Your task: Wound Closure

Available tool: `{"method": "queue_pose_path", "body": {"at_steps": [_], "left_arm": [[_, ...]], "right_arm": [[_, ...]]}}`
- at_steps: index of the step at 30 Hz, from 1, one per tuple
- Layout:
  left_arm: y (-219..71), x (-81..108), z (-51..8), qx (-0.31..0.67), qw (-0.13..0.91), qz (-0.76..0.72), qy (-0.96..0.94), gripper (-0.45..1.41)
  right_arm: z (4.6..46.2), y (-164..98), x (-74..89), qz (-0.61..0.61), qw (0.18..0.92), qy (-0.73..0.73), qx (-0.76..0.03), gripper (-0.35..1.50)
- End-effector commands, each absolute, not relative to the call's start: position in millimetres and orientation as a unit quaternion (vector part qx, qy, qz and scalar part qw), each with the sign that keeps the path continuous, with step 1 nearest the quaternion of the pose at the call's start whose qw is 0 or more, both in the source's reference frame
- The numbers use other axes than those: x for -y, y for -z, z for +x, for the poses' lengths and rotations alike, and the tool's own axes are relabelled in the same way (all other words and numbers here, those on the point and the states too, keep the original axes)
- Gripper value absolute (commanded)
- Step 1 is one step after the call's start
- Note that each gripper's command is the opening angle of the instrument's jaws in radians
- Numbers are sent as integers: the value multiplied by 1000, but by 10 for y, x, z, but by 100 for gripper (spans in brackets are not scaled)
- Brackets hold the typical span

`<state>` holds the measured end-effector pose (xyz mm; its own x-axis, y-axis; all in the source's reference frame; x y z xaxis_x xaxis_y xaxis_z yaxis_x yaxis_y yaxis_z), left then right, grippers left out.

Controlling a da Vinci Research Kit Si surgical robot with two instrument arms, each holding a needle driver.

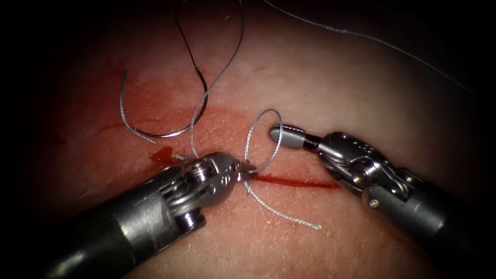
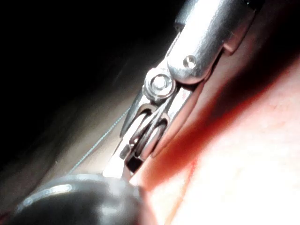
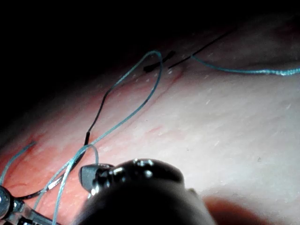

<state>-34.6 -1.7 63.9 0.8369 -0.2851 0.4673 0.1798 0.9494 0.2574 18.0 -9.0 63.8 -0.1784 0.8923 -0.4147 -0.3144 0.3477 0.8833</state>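
My left tool (image 1: pixel 244 173) comes in from the lower left, its jaws shut on the grey thread (image 1: pixel 258 129) at the left end of the cut (image 1: pixel 299 182). From there the thread rises in a loop that circles the jaws of my right tool (image 1: pixel 276 134), which are shut with nothing between them just above the cut. A short tail of thread (image 1: pixel 289 217) trails below the cut. The curved needle (image 1: pixel 165 134) lies free on the tissue (image 1: pixel 320 93), up and left of the cut, held by neither tool. The right wrist view has the loop (image 3: pixel 91 149) over the right tool's tip (image 3: pixel 86 176).
Red fluid (image 1: pixel 163 155) stains the tissue left of the cut. A long strand of thread (image 1: pixel 361 36) runs across the far tissue to the upper right. Dark thread (image 1: pixel 186 41) leads up from the needle's end.
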Motion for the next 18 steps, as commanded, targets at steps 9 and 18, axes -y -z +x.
{"method": "queue_pose_path", "body": {"at_steps": [9,18], "left_arm": [[-633,4,-349,260,953,98,122,-45],[-636,-12,-342,237,963,69,108,-45]], "right_arm": [[256,-652,64,293,521,-441,-670,-35],[238,-639,76,391,456,-392,-697,-35]]}}
